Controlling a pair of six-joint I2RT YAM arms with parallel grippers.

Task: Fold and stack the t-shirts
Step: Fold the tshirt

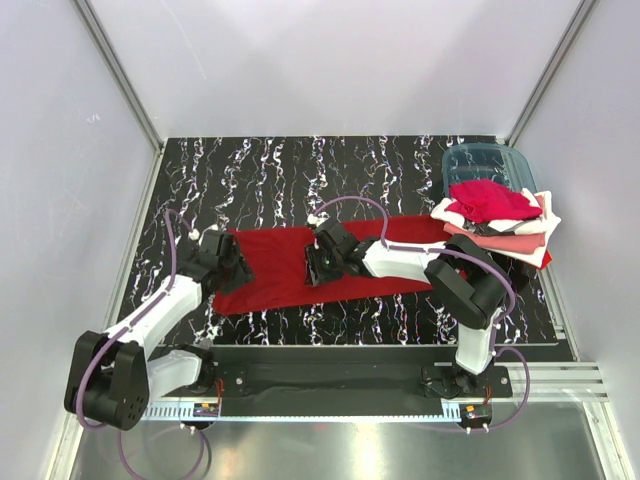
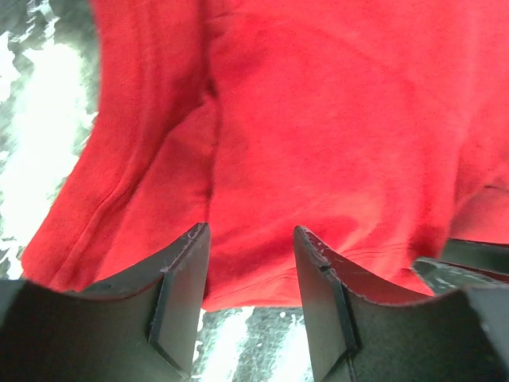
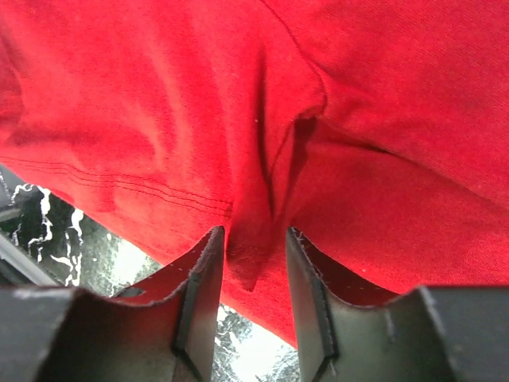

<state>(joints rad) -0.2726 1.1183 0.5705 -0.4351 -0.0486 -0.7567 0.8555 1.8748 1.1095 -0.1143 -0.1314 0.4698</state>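
the table [image 1: 260, 170] is black with white marbling. it carries all the work.

the red shirt [image 1: 270, 265] lies flat across the middle of the table as a long band, running from the left arm toward the right side. its right end reaches the pile [image 1: 500, 215]. the band shape suggests the lengthwise fold is done. the cross folds are not yet made.

the pile sits at the right edge, partly on the teal bin [image 1: 480, 160]. it holds red, pink and white shirts. the lower ones look folded. the top dark red one is crumpled and probably needs refolding.

the left gripper [image 2: 250, 235] is at the left end of the red shirt. its jaws stand apart over the near edge, with bare table showing in the gap. nothing is pinched.

the right gripper [image 3: 254, 235] is at the middle of the band. its jaws stand apart with a raised ridge of cloth between them. whether they pinch that ridge cannot be told.

left to do, by estimate: cross-fold the red shirt, place it on the pile, tidy the top shirt.
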